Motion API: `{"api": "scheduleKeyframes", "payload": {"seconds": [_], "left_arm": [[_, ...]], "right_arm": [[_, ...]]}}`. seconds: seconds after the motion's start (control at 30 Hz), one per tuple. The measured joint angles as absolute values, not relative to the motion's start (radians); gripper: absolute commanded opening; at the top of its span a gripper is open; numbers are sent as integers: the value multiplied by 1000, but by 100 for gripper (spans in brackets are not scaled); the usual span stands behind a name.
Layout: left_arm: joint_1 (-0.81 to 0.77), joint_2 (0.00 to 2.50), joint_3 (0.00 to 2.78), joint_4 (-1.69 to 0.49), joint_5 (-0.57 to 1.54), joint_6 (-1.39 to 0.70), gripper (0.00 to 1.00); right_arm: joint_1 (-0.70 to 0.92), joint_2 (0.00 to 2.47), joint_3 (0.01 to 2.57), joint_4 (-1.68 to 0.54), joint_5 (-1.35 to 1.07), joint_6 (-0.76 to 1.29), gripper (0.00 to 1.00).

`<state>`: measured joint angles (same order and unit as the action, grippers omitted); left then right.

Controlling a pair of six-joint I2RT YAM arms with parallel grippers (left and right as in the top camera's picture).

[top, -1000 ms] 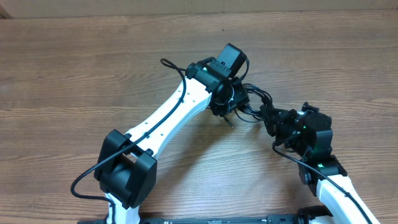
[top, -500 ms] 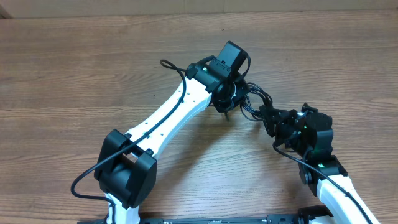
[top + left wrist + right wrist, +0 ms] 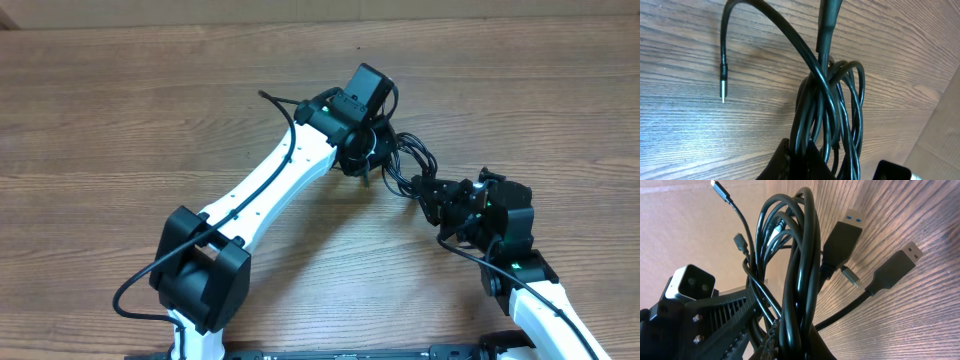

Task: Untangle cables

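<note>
Gripper of the left arm (image 3: 366, 165), just above the centre of the overhead view, closed on the cables (image 3: 405, 165). In the left wrist view its dark fingers (image 3: 800, 167) clamp the lower end of the coiled bundle (image 3: 832, 115) at the bottom edge of the frame. From there the loops run up the middle of the frame. One strand arcs over to the upper left and ends in a small metal-tipped plug (image 3: 723, 92) hanging over the wood grain.

Right gripper (image 3: 428, 192), just right of and below the left one in the overhead view, holds the same bundle at its other side. The black loops show between the two grippers. In the right wrist view the strands (image 3: 800, 270) converge toward the bottom centre of the frame, where this gripper holds them. Two broad flat plugs (image 3: 842, 235) (image 3: 897, 265) spread out at the upper right, and a slim plug (image 3: 720, 190) lies at the top left. The left gripper's body fills the lower left of that frame.

Brown wood-grain worktop (image 3: 120, 100) surrounds both arms.
</note>
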<state>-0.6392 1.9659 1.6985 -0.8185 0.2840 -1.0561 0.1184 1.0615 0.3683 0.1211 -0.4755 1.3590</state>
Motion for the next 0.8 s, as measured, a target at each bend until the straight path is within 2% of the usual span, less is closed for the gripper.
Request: {"api": "scheduleKeyframes", "payload": {"seconds": [0.53, 0.63, 0.8], "left_arm": [[-563, 1966, 1699, -769, 253, -1047, 4], [-563, 1966, 1699, -769, 253, -1047, 4], [-563, 1966, 1699, -775, 254, -1073, 4]], "right_arm": [[119, 1061, 368, 23, -483, 1334, 24], [119, 1061, 368, 13, -485, 1325, 25], [119, 1061, 368, 15, -505, 1202, 36]]}}
